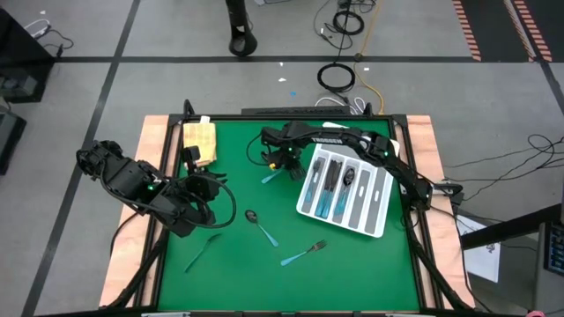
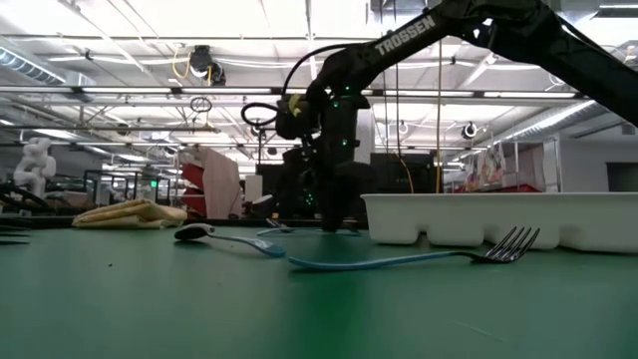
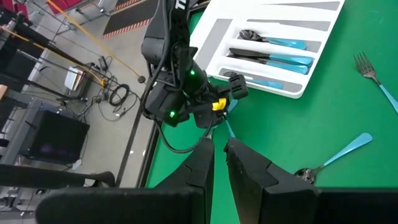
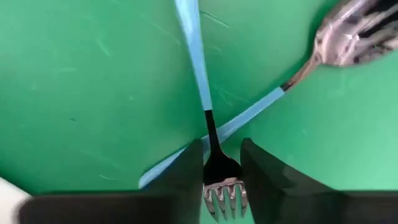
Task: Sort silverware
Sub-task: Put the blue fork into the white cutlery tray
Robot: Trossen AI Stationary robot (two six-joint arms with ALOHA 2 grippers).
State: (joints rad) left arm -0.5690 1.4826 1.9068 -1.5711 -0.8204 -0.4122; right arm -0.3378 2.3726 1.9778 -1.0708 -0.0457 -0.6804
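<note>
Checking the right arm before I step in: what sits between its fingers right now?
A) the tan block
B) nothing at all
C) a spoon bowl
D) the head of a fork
D: in the right wrist view the right gripper has its two dark fingers on either side of the dark head of a fork, whose light-blue handle runs away across the green mat, crossing a spoon.

Silverware, light-blue handles and dark heads: several pieces lie lengthwise in the white tray; a spoon, fork and, seemingly, a second fork lie loose on the mat; two crossed pieces lie near the tray.
</note>
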